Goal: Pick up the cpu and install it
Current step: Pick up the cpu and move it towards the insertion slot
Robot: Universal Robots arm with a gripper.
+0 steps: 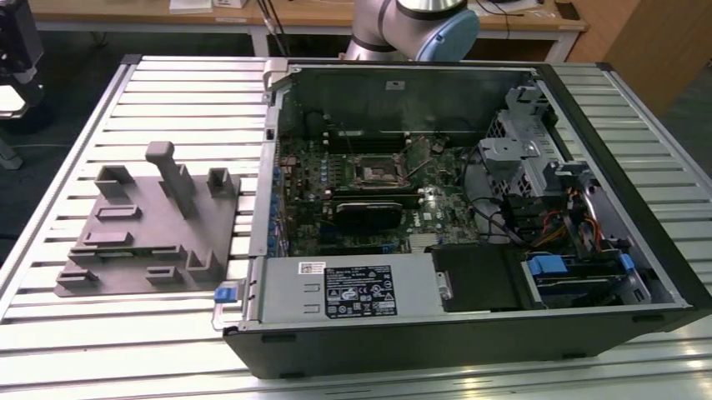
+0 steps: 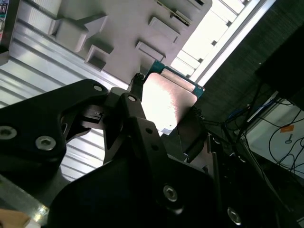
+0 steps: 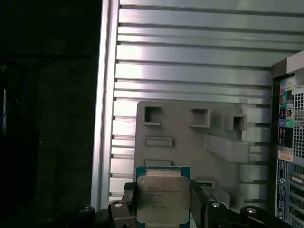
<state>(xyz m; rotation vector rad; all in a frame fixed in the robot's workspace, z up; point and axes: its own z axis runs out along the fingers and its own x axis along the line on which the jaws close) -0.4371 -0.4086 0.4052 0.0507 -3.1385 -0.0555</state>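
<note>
Your table [image 1: 133, 333] is a bed of pale metal slats that runs across the whole exterior view. Two things lie directly on it. At the left of that frame you have a flat grey fixture [image 1: 156, 225] with raised blocks and posts. From the centre to the right lies a black computer case [image 1: 445, 354] on its side, open face up, just beside the fixture. In the first wrist view you see the slats [image 3: 199, 71] running under the fixture [image 3: 190, 137].

The arm [image 1: 414, 25] was cut off at the exterior view's edge — in the second wrist view, the gripper's [image 2: 167, 95] fingers [image 2: 135, 118] hid part of the cpu [image 2: 161, 102].
</note>
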